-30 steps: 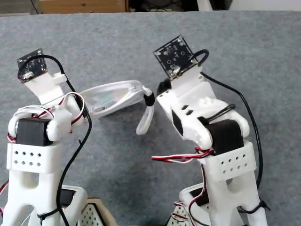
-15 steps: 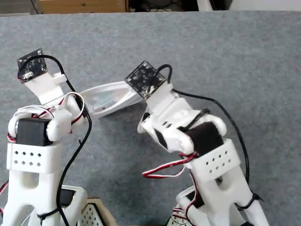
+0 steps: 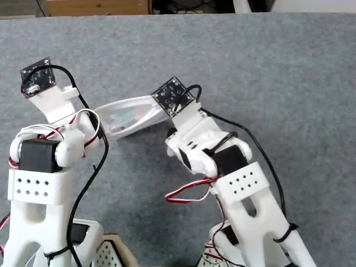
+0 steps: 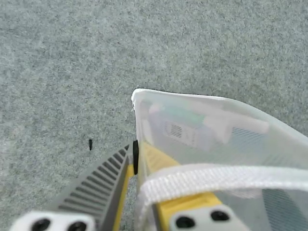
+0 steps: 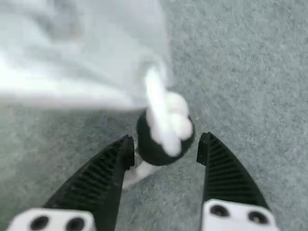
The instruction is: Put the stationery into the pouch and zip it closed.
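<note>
- The pouch (image 3: 130, 114) is stretched over the grey table (image 3: 289, 67) between the two arms, with one end at the left arm and the other at the right.
- One end is clamped in the left gripper (image 4: 134, 161). The mesh wall is pinched between the grey finger and the yellow one, so that end is anchored.
- The stationery (image 4: 192, 130) can be seen through the translucent wall, already inside. Loading is judged done, and zipping is what remains.
- The right gripper (image 5: 166, 140) is held spread at the other end. Its black fingers (image 5: 108, 168) stand either side of the zip pull (image 5: 156, 144), a black bead with a white cord knotted over it. Nothing is gripped there yet.
- The pouch is judged light, soft and floppy. Thin mesh like this can be expected to sag and bunch if it is pulled without a counter-hold, so the clamp at the far end is needed to keep the zip line taut.
- The bead is judged the right place to be taken. It looks small, round, hard and probably slippery, so it should be centred between the pads before they close, or it may squirt out.
- The white strap (image 4: 216, 175) is best left alone, since a pull on it would likely drag the whole pouch rather than the slider.
- How far the zip stands open cannot be told.
</note>
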You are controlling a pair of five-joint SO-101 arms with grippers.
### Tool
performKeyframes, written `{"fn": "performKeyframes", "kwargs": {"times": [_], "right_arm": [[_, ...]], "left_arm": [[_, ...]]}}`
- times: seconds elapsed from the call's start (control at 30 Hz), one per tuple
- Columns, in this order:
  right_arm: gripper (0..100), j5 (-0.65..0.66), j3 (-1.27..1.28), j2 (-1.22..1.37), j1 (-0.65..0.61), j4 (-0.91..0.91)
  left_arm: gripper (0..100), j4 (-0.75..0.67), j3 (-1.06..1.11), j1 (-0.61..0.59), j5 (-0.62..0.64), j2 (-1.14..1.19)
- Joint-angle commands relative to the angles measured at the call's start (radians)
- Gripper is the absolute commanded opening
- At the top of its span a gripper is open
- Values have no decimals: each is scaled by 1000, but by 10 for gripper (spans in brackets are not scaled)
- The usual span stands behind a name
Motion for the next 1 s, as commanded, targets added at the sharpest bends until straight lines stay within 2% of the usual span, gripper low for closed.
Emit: {"fn": "performKeyframes", "kwargs": {"times": [0.0,0.13,0.33,0.4,0.57,0.7,0.83,0.97], "right_arm": [[226,9,28,-10,18,-78],[211,9,62,-10,18,-153],[8,9,68,-10,20,-183],[31,9,68,-10,20,-183],[12,9,50,-18,68,-170],[12,17,-39,-18,118,-57],[12,84,-209,-18,115,149],[12,86,-401,-18,115,305]], "left_arm": [[30,-17,7,-1,8,14],[30,-15,7,-1,8,14],[30,-14,7,-1,8,14],[30,-14,7,-1,8,14],[30,-14,12,-1,8,14],[30,-17,15,-1,6,14],[30,-17,15,-1,8,14],[30,-17,13,-1,8,14]]}}
